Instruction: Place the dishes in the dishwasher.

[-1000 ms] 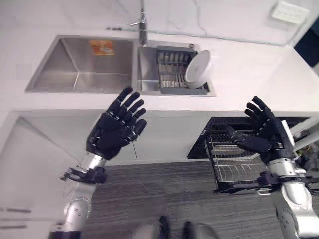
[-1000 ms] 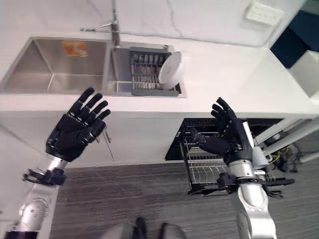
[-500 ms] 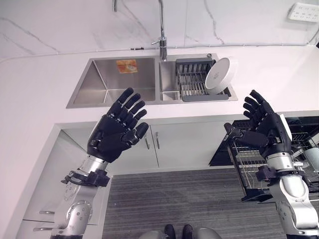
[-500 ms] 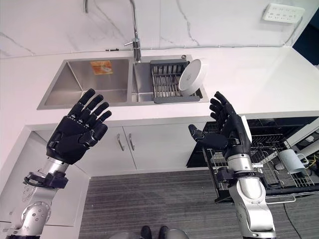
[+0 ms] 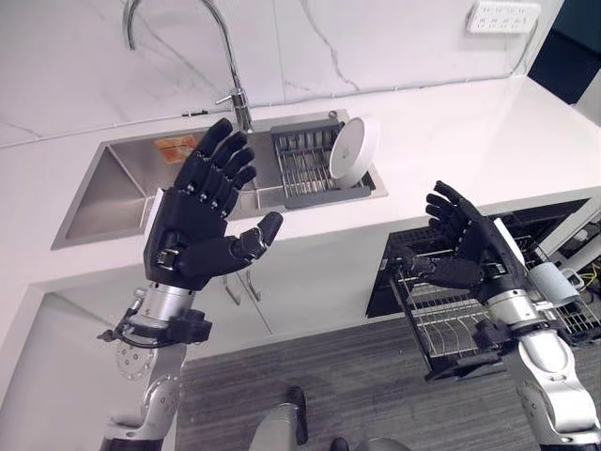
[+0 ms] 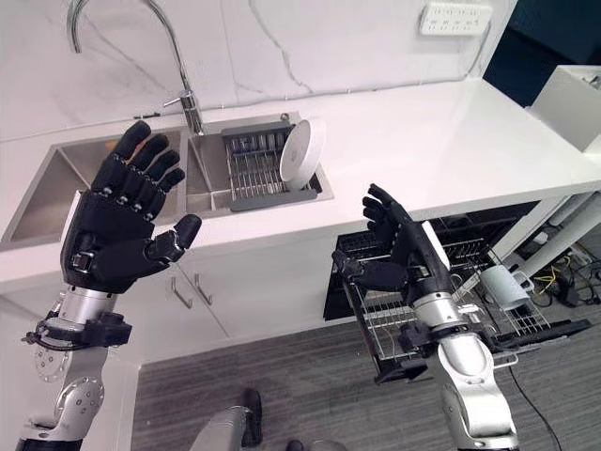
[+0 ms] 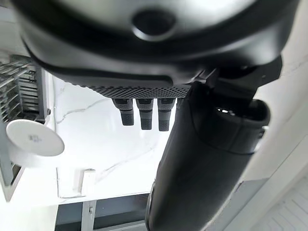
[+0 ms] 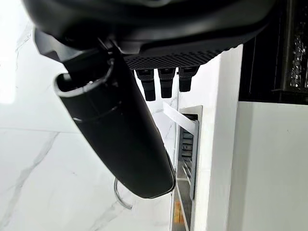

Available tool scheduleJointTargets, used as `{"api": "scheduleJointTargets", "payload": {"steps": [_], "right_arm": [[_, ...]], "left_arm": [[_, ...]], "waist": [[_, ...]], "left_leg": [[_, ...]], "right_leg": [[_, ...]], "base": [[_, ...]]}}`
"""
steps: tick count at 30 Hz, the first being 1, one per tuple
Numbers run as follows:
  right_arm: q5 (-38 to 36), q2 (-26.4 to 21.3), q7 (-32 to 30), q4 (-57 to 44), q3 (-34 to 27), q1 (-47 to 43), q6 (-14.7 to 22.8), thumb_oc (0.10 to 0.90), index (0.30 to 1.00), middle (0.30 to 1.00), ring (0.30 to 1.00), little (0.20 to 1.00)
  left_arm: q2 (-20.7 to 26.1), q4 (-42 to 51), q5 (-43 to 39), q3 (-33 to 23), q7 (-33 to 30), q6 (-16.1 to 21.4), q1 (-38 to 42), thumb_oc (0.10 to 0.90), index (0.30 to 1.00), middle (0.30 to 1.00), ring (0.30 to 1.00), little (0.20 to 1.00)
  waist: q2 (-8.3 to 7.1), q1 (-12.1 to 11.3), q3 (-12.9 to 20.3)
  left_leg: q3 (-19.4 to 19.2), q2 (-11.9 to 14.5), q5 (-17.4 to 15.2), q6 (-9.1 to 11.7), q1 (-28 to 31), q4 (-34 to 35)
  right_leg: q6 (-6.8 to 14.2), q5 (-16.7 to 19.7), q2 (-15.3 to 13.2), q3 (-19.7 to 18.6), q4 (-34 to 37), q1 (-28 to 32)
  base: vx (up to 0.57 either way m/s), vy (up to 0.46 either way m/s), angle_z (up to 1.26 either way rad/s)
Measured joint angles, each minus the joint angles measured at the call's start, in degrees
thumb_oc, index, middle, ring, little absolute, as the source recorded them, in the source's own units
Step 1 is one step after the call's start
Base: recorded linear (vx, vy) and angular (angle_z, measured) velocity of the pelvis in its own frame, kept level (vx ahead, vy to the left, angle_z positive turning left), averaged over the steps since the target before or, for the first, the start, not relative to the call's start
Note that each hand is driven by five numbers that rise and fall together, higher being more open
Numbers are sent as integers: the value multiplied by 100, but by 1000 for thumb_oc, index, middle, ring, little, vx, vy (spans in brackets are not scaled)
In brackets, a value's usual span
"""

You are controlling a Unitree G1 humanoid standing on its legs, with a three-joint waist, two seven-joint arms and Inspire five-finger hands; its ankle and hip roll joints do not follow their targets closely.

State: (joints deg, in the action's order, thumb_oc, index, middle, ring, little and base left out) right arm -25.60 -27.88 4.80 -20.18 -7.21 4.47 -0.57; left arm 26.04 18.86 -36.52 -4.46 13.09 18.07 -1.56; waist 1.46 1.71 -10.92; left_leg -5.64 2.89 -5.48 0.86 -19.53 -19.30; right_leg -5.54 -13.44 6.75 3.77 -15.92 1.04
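A white plate (image 5: pixel 352 151) stands on edge in a grey dish rack (image 5: pixel 310 165) set in the right basin of the steel sink (image 5: pixel 113 188). Right of it, below the white counter (image 5: pixel 451 132), the dishwasher's wire basket (image 5: pixel 446 310) is pulled out, with a white cup (image 5: pixel 552 282) in it. My left hand (image 5: pixel 197 221) is raised in front of the sink with fingers spread, holding nothing. My right hand (image 5: pixel 467 246) hangs open above the wire basket, also empty. The plate (image 7: pixel 33 138) also shows past the left hand's fingers (image 7: pixel 144 113) in the left wrist view.
A tall curved tap (image 5: pixel 225 56) rises behind the sink. White cabinet doors (image 5: pixel 282 282) sit under the counter. A wall socket (image 5: pixel 502 16) is at the back right. Grey wood-grain floor (image 5: pixel 376 395) lies in front of the cabinets.
The camera has shifted, so the whole scene sits differently. My left hand has moved closer to the sink. My right hand has stayed open over the basket.
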Motion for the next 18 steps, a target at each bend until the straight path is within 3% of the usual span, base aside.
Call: {"api": "scheduleJointTargets", "payload": {"steps": [2, 3, 7, 8, 9, 11, 12, 13, 14, 15, 16, 18], "right_arm": [[-325, 12, 97, -93, -28, -30, 9, 800, 900, 900, 900, 900], [-433, 97, 102, -317, -14, -35, 10, 800, 900, 900, 900, 900], [-423, 92, 103, -456, 14, -140, 70, 800, 900, 900, 900, 900], [-423, 93, 102, -452, 53, -168, 54, 800, 900, 900, 900, 900], [-409, 179, 102, -458, 96, -180, 52, 800, 900, 900, 900, 900], [-408, 258, 77, -459, 92, -227, 51, 800, 900, 900, 900, 900], [-391, 303, 40, -458, 91, -229, 32, 800, 900, 900, 900, 900], [-390, 459, 35, -460, 90, -148, 25, 800, 900, 900, 900, 900], [-390, 533, 10, -453, 169, -35, 28, 800, 900, 900, 900, 900], [-390, 534, 15, -454, 226, -80, 42, 800, 900, 900, 900, 900], [-391, 516, -10, -460, 249, -53, 60, 800, 900, 900, 900, 900], [-390, 483, -75, -422, 235, -59, 51, 800, 900, 900, 900, 900]], "left_arm": [[12, 9, 207, -4, -63, 71, 21, 800, 900, 900, 900, 900], [8, 20, 311, -3, -133, 77, 119, 800, 900, 900, 900, 900], [9, 209, 324, -20, -151, 121, 527, 800, 900, 900, 900, 900], [10, 199, 324, -49, -157, 121, 526, 800, 900, 900, 900, 900], [-2, 204, 325, -60, -124, 138, 514, 800, 900, 900, 900, 900], [12, 202, 320, -43, -101, 183, 508, 800, 900, 900, 900, 900], [-5, 194, 320, -27, -94, 197, 509, 800, 900, 900, 900, 900], [-21, 184, 331, -1, -73, 194, 465, 800, 900, 900, 900, 900], [38, 204, 354, 11, -26, 193, 345, 800, 900, 900, 900, 900], [106, 216, 352, -19, -27, 194, 358, 800, 900, 900, 900, 900], [125, 184, 347, 24, -26, 188, 436, 800, 900, 900, 900, 900], [119, 150, 375, 166, -48, 186, 687, 800, 900, 900, 900, 900]], "waist": [[2, -10, 2], [-85, 52, 2], [-185, -78, 12], [-189, -90, 11], [-294, -123, 51], [-403, -165, 113], [-392, -111, 105], [-390, 11, 102], [-362, -12, 105], [-350, -64, 107], [-289, 0, 117], [-161, 77, 84]], "left_leg": [[-27, -189, 682, -469, 315, 290], [-130, -456, 404, -604, 577, 271], [-190, -831, 143, -979, 860, 306], [-204, -837, 115, -1008, 948, 342], [-228, -869, -32, -1014, 1109, 373], [-256, -890, -161, -989, 1179, 459], [-176, -877, -203, -1119, 1157, 373], [-87, -824, -264, -1139, 1176, 281], [-273, -731, -307, -1004, 1428, 518], [-369, -727, -289, -1037, 1473, 561], [-242, -755, -334, -958, 1480, 562], [-120, -834, -250, -1097, 1468, 560]], "right_leg": [[338, -212, -133, -192, -85, 143], [537, -377, -430, -188, -145, 381], [848, -581, -882, -112, -501, 325], [881, -568, -935, -116, -466, 300], [1030, -287, -1025, -131, -458, 225], [1167, -187, -995, -132, -547, 219], [1391, -73, -931, -290, -1275, -119], [1839, 358, -878, -450, -2607, -818], [1479, 87, -1145, -117, -2772, -1341], [1409, 120, -1255, 32, -2240, -1505], [1202, 211, -1346, 172, -1446, -1506], [1003, 499, -1413, 86, -231, -1509]], "base": [[302, 299, -43], [298, 269, -18], [222, 209, 5], [237, 264, -1], [245, 265, -24], [196, 246, -13], [134, 155, 25], [126, 42, 9], [173, -20, -16], [142, -77, -19], [108, -97, 8], [66, -96, 45]]}}
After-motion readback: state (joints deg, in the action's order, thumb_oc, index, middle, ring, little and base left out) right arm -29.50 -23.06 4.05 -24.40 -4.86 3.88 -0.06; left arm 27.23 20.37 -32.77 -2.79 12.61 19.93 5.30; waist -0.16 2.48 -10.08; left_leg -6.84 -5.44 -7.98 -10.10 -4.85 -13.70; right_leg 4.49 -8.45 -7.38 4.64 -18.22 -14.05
